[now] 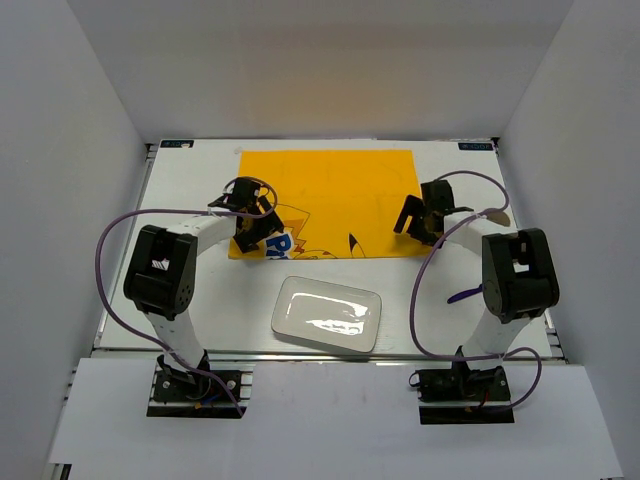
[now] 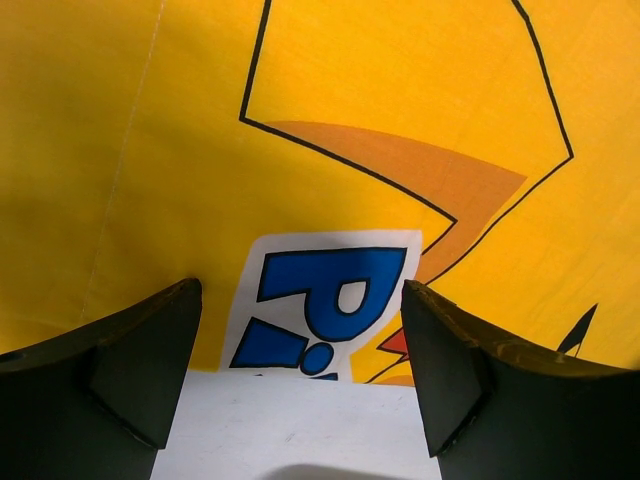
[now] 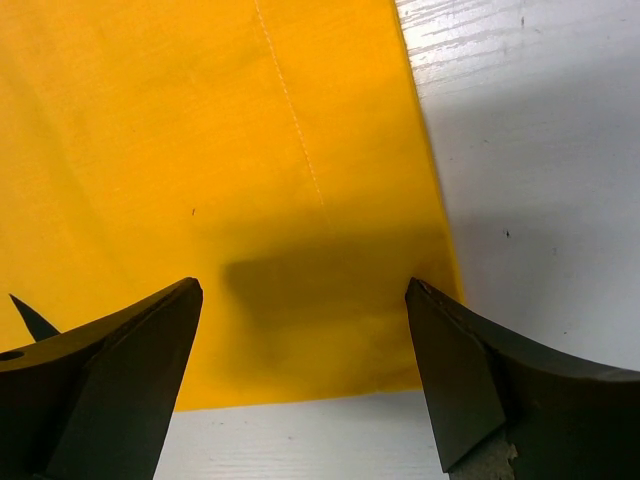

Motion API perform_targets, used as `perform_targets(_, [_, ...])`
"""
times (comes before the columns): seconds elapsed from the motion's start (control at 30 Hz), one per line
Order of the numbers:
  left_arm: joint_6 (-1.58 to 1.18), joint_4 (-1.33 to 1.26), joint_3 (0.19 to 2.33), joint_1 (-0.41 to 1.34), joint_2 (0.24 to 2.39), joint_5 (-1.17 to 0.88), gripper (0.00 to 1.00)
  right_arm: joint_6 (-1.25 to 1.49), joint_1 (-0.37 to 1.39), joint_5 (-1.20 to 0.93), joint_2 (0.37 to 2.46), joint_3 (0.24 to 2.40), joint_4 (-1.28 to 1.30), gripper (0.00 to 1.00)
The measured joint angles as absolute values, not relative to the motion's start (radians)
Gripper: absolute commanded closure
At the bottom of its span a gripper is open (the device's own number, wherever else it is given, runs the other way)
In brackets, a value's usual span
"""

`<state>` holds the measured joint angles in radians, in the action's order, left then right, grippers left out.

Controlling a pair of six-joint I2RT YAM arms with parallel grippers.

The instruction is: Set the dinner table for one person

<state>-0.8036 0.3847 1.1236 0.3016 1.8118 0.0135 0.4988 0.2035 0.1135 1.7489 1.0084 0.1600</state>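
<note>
The dinner table (image 1: 190, 190) is a large white top with a metal rail edge. A yellow cartoon-printed cloth mat (image 1: 330, 195) lies flat on its far middle. A white rectangular plate (image 1: 327, 313) sits near the front edge. My left gripper (image 1: 252, 232) is open and empty over the mat's near left corner (image 2: 330, 290). My right gripper (image 1: 413, 222) is open and empty over the mat's near right corner (image 3: 400, 340). A purple-handled utensil (image 1: 463, 294) lies by the right arm.
White walls enclose the table on three sides. A wooden utensil end (image 1: 497, 216) shows behind the right arm. Purple cables (image 1: 110, 235) loop from both arms. Bare white tabletop (image 3: 540, 150) lies right of the mat.
</note>
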Motion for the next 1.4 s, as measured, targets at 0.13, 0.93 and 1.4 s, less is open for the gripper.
perform_targets(0.13, [-0.811, 0.387, 1.124, 0.302, 1.811, 0.017, 0.08, 0.507, 0.197, 0.103, 1.744, 1.001, 0.152, 0.11])
perform_targets(0.93, [-0.819, 0.529, 1.167, 0.305, 1.795, 0.051, 0.02, 0.547, 0.170, 0.080, 1.703, 0.953, 0.138, 0.11])
perform_targets(1.4, [-0.801, 0.577, 1.227, 0.305, 1.785, 0.064, 0.02, 0.537, 0.167, 0.081, 1.684, 0.963, 0.204, 0.11])
